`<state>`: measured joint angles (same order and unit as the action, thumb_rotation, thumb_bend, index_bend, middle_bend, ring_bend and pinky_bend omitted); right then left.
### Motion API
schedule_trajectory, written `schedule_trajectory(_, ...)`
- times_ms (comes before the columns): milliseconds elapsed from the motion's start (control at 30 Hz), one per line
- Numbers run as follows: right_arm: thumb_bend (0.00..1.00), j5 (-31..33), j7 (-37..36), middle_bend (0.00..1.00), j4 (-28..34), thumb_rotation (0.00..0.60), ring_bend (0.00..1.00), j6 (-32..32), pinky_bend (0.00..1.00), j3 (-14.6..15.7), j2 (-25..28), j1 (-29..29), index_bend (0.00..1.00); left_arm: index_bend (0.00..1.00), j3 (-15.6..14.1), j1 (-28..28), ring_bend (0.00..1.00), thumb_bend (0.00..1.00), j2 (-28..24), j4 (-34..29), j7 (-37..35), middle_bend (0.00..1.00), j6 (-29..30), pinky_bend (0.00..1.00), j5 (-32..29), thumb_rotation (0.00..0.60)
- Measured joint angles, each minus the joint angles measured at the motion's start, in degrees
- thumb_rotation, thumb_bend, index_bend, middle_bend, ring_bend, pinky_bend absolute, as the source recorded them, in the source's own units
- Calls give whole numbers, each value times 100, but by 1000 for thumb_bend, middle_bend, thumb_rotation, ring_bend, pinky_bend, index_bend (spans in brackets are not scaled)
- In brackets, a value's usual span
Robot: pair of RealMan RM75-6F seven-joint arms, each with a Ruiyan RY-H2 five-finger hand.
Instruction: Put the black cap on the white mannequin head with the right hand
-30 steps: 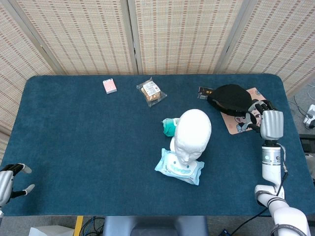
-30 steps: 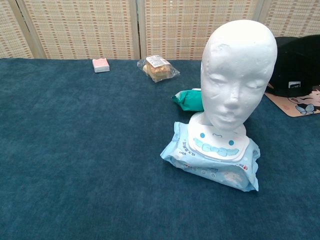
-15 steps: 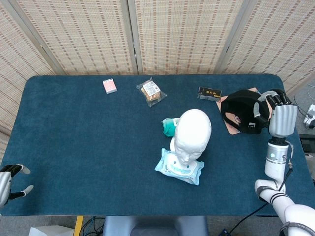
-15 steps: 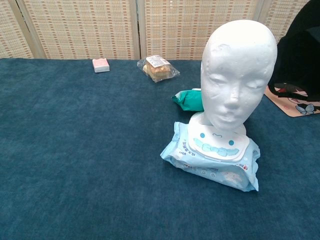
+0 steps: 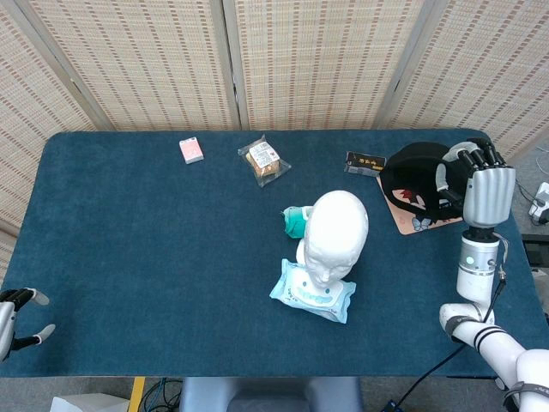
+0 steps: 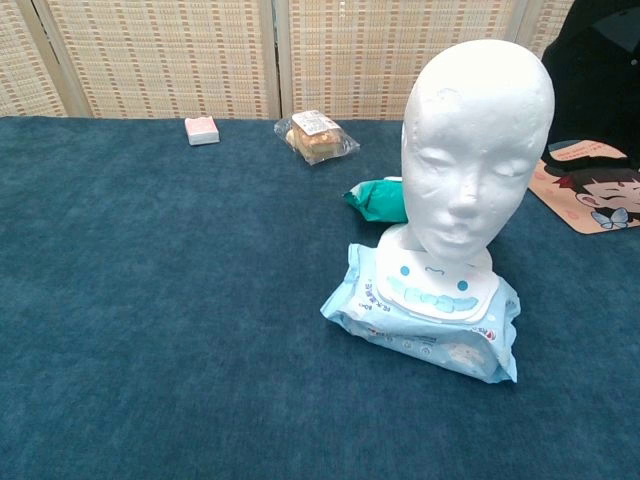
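— Where is the cap (image 5: 415,176) sitting right now?

— I'm holding it in my right hand (image 5: 486,195), up off the counter (image 5: 146,249), over the far right end. My fingers (image 5: 448,170) are curling around its right edge and clamping on the fabric, so the bulk of the cap is hanging to the left of them. In the chest view it is showing only as a dark mass at the top right corner, above the cartoon mat (image 6: 590,193).

— And the head (image 5: 336,232)?

— It is standing upright near the middle of the counter, its base behind a blue wipes pack (image 5: 312,292), with a green packet (image 5: 294,221) just behind it. The cap is well apart from it, off to its right and farther back.

— What is your left hand (image 5: 12,314) doing?

— It is hanging at the near left corner with its fingers apart, holding nothing.

— Anything else out there?

— A pink box (image 5: 191,150) and a wrapped snack (image 5: 262,159) are lying along the far edge, and a small black card (image 5: 364,162) is lying just left of the cap.
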<state>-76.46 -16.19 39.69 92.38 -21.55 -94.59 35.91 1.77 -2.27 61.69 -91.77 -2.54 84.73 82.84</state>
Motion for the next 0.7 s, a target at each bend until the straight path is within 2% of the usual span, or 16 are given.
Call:
schedule_trajectory(467,467,-279,1174,481,1155,600,300,-112,520,-148,352,597,648,472,16,61,348,115,-47,-14,-90,448,82,536,8,600)
schedule_trajectory(700,468,-486,1708,481,1676,600,300,-93,519,-118,456,744,648,472,23,88,348,115,-65,6,-160,449,116,536,15,600)
